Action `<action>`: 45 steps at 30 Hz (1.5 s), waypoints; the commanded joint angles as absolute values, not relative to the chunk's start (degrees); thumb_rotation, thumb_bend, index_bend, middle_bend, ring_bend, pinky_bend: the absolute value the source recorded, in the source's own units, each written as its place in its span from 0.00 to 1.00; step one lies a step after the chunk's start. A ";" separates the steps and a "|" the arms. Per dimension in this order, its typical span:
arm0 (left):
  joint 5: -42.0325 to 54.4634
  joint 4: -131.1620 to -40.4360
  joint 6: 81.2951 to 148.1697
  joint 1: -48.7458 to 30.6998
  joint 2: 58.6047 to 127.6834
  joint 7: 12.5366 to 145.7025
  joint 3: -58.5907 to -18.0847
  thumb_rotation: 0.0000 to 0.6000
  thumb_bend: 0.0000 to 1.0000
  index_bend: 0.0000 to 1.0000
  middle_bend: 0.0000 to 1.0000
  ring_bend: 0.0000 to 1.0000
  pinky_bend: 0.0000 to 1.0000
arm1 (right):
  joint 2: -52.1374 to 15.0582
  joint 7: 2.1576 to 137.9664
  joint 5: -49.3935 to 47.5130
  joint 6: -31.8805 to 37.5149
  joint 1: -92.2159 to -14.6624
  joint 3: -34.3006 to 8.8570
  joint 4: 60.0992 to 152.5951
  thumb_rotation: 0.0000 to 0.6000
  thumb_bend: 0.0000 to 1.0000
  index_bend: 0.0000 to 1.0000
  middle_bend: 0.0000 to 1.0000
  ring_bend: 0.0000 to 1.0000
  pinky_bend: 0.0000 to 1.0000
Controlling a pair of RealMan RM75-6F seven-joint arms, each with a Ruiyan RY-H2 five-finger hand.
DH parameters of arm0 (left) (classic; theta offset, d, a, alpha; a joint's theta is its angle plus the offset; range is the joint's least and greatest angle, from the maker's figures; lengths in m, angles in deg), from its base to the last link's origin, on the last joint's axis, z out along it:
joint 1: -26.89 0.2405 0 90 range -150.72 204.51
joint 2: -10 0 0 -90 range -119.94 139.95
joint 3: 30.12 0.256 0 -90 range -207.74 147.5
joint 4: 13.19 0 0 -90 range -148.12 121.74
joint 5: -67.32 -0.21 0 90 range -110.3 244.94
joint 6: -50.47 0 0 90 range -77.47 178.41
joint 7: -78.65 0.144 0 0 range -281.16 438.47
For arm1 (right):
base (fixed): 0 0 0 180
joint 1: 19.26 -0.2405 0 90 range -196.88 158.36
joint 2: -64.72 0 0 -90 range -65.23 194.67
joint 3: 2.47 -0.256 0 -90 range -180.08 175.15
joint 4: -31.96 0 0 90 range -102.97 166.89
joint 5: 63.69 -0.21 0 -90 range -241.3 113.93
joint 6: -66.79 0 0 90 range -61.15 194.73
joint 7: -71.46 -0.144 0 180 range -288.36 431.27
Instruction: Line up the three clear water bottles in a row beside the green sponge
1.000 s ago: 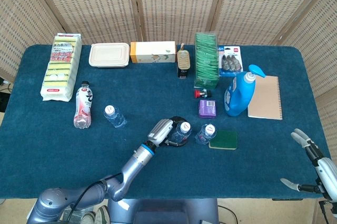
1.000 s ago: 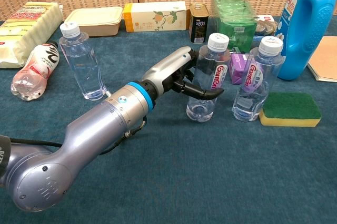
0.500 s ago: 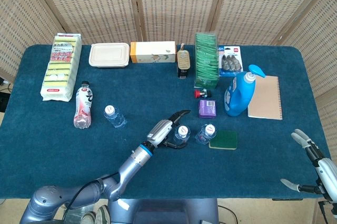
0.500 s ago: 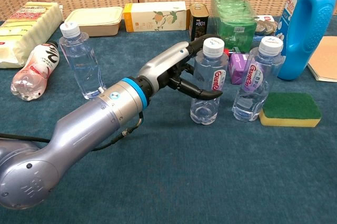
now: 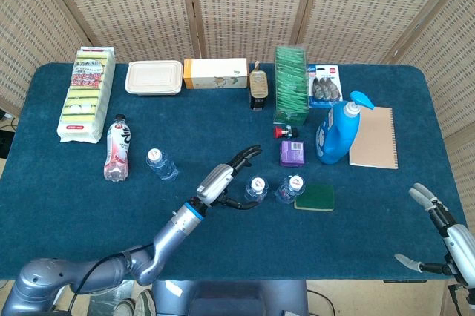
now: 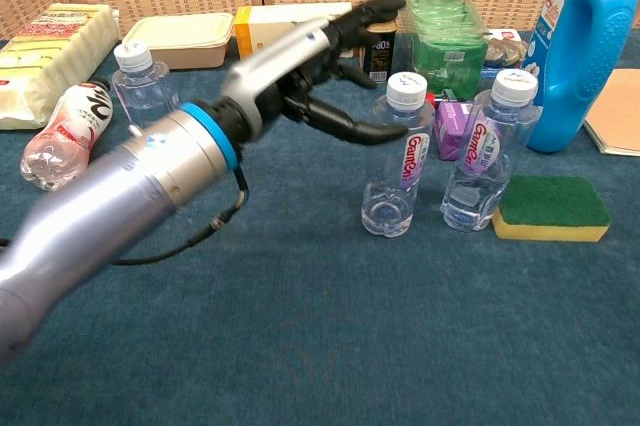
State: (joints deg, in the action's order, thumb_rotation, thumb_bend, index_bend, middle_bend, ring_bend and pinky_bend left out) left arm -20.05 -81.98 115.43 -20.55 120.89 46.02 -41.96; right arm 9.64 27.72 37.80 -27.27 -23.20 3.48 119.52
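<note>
Two clear water bottles stand upright side by side left of the green sponge: one next to the sponge, the other a bottle's width further left. A third clear bottle stands apart at the left. My left hand hovers open just left of the second bottle, fingers spread, holding nothing. My right hand stays open off the table's front right corner.
A pink-labelled bottle lies at the left. Behind the row stand a blue detergent jug, a purple box, a green packet stack, a can, a carton, a lidded tray and a sponge pack. A notebook lies right.
My left hand let go of the second bottle, opened its fingers and drew back up and to the left. The bottle stays standing beside the first one.
</note>
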 commanded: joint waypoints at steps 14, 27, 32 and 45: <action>-19.64 -106.99 127.83 -8.12 89.90 52.95 -43.35 1.00 0.13 0.00 0.00 0.00 0.00 | 9.75 30.78 39.52 -26.84 -23.34 4.16 121.28 1.00 0.00 0.00 0.00 0.00 0.07; -20.77 -93.97 126.65 -3.48 89.11 26.35 -37.44 1.00 0.08 0.00 0.00 0.00 0.02 | 9.83 32.17 41.03 -27.12 -23.36 4.81 122.24 1.00 0.00 0.00 0.00 0.00 0.07; -21.18 -82.45 125.68 -2.63 95.43 16.71 -34.99 1.00 0.05 0.00 0.00 0.00 0.02 | 9.90 31.80 40.78 -26.53 -23.61 4.99 122.34 1.00 0.00 0.00 0.00 0.00 0.07; -20.57 -67.36 118.39 -5.32 106.22 9.44 -33.56 1.00 0.05 0.00 0.00 0.00 0.02 | 9.99 31.71 40.69 -26.19 -23.82 5.26 122.27 1.00 0.00 0.00 0.00 0.00 0.07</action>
